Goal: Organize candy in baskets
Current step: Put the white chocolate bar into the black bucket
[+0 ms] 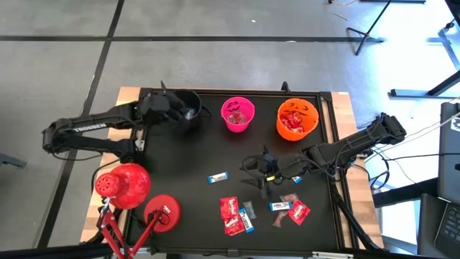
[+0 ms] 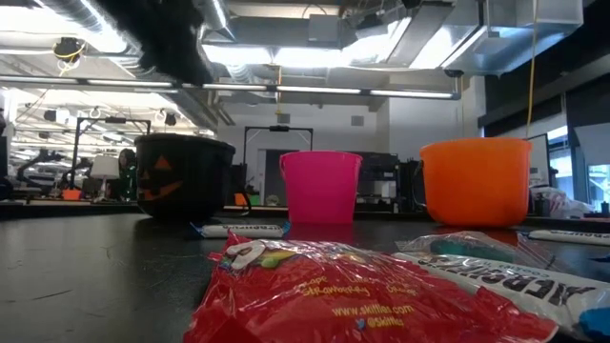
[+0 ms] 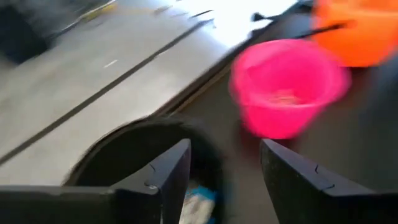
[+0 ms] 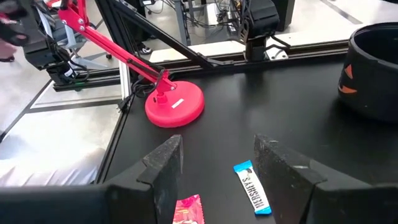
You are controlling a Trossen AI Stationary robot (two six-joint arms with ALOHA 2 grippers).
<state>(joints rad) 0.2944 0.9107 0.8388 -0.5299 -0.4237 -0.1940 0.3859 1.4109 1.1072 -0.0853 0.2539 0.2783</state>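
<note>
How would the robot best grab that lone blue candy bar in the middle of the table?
Probably from straight above, pinching the blue bar across its narrow width at mid-length. It lies flat on the black table with bare space around it, so the right tool, open close beside it, can straddle its long edges.

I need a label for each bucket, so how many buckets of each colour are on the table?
black bucket: 1
pink bucket: 1
orange bucket: 1
Total: 3 buckets
</note>
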